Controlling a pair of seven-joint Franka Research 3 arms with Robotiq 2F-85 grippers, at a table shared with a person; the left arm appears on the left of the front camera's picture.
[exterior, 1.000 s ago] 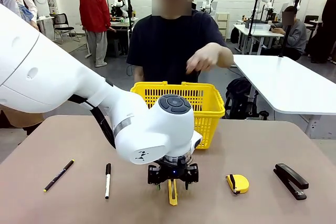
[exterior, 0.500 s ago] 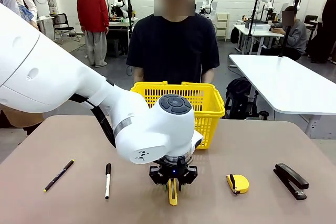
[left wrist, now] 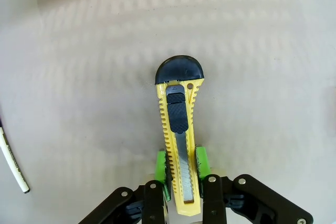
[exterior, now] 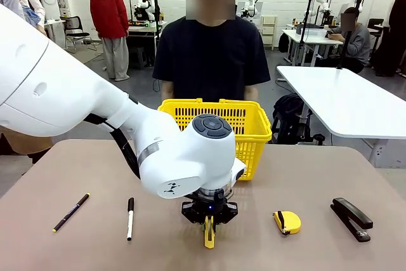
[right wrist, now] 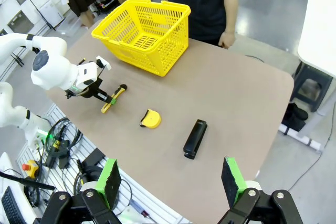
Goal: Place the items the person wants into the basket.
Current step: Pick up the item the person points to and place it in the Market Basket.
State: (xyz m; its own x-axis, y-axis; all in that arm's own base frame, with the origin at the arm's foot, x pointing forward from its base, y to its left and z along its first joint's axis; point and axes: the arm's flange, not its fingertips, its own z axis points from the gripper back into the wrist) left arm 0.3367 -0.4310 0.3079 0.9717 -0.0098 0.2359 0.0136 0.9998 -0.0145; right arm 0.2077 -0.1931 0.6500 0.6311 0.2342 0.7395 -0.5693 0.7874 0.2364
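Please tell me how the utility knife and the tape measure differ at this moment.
The utility knife is long and slim; the tape measure is short and rounded. The utility knife is clamped by the left end effector; the tape measure lies free on the table. Both are yellow and black, and both are outside the basket.

yellow lattice basket (exterior: 255, 136), yellow-and-black utility knife (left wrist: 178, 129)
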